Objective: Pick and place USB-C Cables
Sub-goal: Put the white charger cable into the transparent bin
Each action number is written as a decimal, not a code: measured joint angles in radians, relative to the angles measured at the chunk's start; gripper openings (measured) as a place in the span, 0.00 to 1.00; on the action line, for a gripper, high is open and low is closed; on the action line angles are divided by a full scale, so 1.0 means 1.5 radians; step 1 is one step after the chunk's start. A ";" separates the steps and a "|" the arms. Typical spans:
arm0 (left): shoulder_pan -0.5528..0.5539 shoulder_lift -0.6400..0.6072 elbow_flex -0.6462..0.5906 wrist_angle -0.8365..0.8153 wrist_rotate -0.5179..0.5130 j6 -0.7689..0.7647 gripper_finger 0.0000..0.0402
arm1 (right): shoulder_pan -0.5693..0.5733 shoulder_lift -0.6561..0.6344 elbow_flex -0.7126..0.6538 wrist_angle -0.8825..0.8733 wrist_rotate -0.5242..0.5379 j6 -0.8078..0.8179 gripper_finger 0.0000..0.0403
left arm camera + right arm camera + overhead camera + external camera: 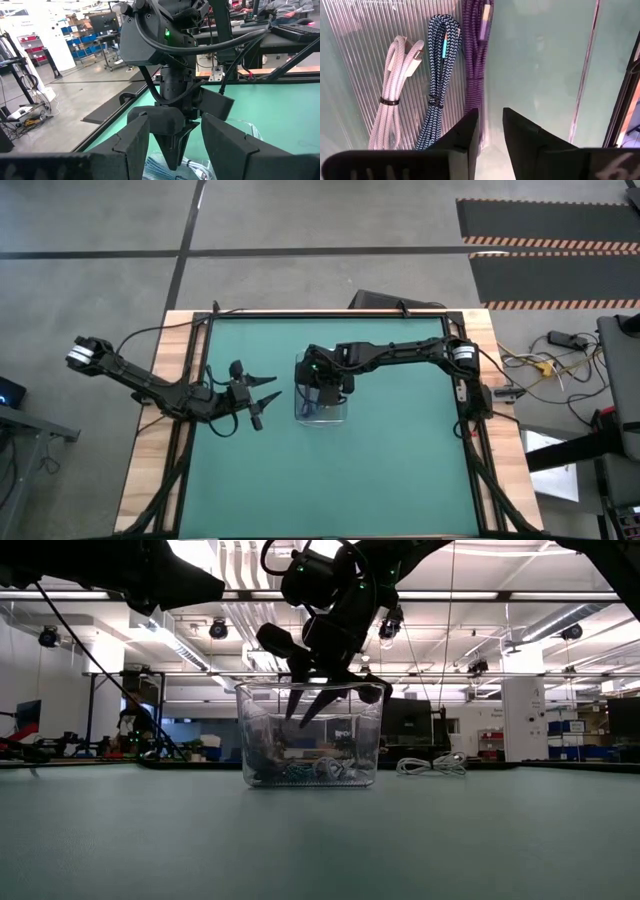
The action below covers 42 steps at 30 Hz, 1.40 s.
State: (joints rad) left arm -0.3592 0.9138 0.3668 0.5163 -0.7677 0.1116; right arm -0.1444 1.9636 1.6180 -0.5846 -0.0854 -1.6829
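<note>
Three cable bundles lie side by side on the ribbed floor of the clear tray point(360, 30): a white cable point(397, 95), a teal-blue cable point(437, 75) and a purple cable point(475, 60), the purple one nearest the right pincer point(490, 125) and just ahead of its tips. A fourth, white cable point(432, 766) lies on the table outside the tray, well off to the pincer's side. The right pincer hangs inside the tray with its fingers nearly together and nothing between them. The likely trouble is that the bundles touch one another, so a narrow opening may slide off the purple cable or catch the teal-blue one with it. The tray wall is also close beside the fingers, and a push could shift the light tray. The left pincer point(262, 394) waits open, well apart from the tray.
</note>
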 joint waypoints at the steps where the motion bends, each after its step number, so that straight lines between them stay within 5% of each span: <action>1: 0.000 0.000 0.000 0.000 0.000 0.000 0.41 | 0.000 0.000 0.000 0.000 0.003 0.000 0.21; 12: 0.000 0.000 0.000 0.007 0.000 -0.001 0.41 | 0.002 -0.034 0.007 -0.007 0.012 0.082 0.23; 22: 0.001 0.000 0.000 0.038 0.000 -0.001 0.41 | -0.005 -0.100 0.009 -0.008 0.121 0.543 0.14; 42: 0.009 0.001 0.000 0.070 -0.004 -0.001 0.41 | -0.186 -0.239 -0.100 -0.057 0.054 0.692 0.04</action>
State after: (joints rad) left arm -0.3462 0.9154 0.3668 0.6212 -0.7731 0.1097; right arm -0.4239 1.6049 1.4676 -0.6699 -0.0050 -0.6449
